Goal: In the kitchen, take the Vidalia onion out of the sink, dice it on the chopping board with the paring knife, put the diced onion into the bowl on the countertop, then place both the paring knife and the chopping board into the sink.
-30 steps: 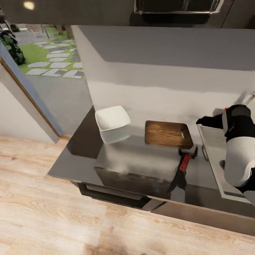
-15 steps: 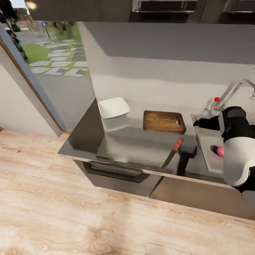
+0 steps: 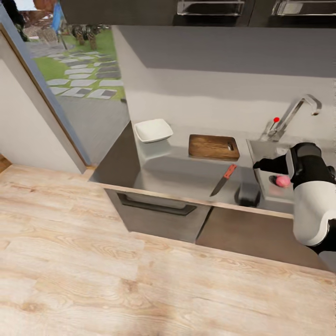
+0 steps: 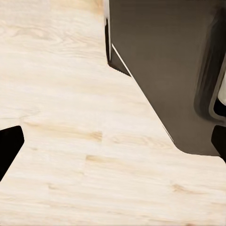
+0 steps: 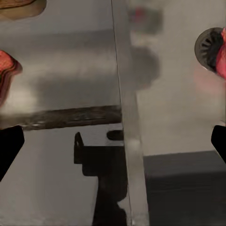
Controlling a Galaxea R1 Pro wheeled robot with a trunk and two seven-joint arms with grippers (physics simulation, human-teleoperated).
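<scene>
Onion (image 3: 283, 181) half-hidden by right arm (sink (image 3: 261, 151) cropped)

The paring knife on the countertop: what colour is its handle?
Red, on the paring knife; clearest in the head view.

Glossy grey tabletop (image 3: 186, 175), mirror-smooth, throwing back blurred reflections. The chopping board (image 3: 213, 147) is warm brown wood with visible grain. Smooth, shiny white bowl (image 3: 153, 130). Polished chrome tap (image 3: 294, 114) over a satiny grey metal sink (image 3: 266, 154). Pale, matt wood-plank floor (image 3: 93, 261). Dark, flat cabinet fronts (image 3: 242, 233).
</scene>
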